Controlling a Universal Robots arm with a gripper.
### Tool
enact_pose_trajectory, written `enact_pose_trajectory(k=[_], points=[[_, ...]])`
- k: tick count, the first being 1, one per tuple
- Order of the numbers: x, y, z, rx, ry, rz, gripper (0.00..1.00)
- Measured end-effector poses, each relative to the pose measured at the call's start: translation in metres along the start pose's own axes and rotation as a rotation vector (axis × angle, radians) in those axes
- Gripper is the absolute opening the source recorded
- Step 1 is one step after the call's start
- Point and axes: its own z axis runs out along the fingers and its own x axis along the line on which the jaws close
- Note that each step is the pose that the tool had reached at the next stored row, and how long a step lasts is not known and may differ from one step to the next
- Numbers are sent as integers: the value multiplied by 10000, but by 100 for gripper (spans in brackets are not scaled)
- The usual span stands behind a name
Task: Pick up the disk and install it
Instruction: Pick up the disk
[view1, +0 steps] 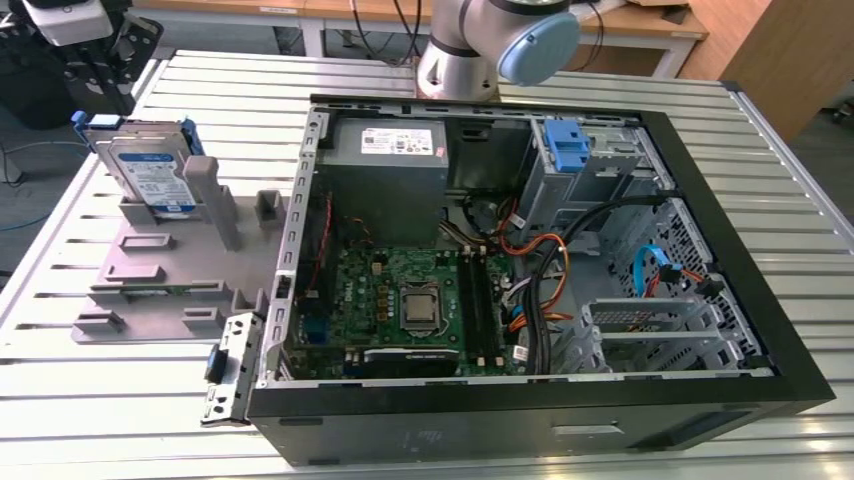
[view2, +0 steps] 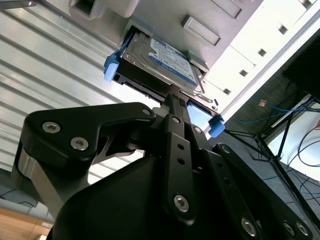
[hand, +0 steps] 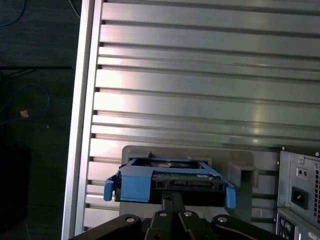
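Observation:
The disk (view1: 150, 170) is a silver drive with a white-and-blue label in blue rails. It stands on edge in a slot of the grey fixture (view1: 160, 265) at the exterior view's left. In both wrist views my gripper (view2: 173, 98) is shut with its fingertips pressed together and nothing between them. It points at the disk (view2: 160, 60) and sits a short way off its near edge. The first wrist view looks over the gripper (hand: 172, 196) at the disk's (hand: 170, 181) edge, with a blue rail tab at each end.
The open computer case (view1: 534, 400) fills the exterior view's right, with its motherboard (view1: 400, 300), grey power supply (view1: 387, 160), cables and a bare blue bracket (view1: 567, 145) in the drive bay. The slatted aluminium table (hand: 200, 100) ends close to the left of the fixture.

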Motion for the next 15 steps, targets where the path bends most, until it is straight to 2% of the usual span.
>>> enact_pose_trajectory(k=[11,15], points=[[1,0,0,0,0,-12,11],[1,0,1,7,12,-337,11]])
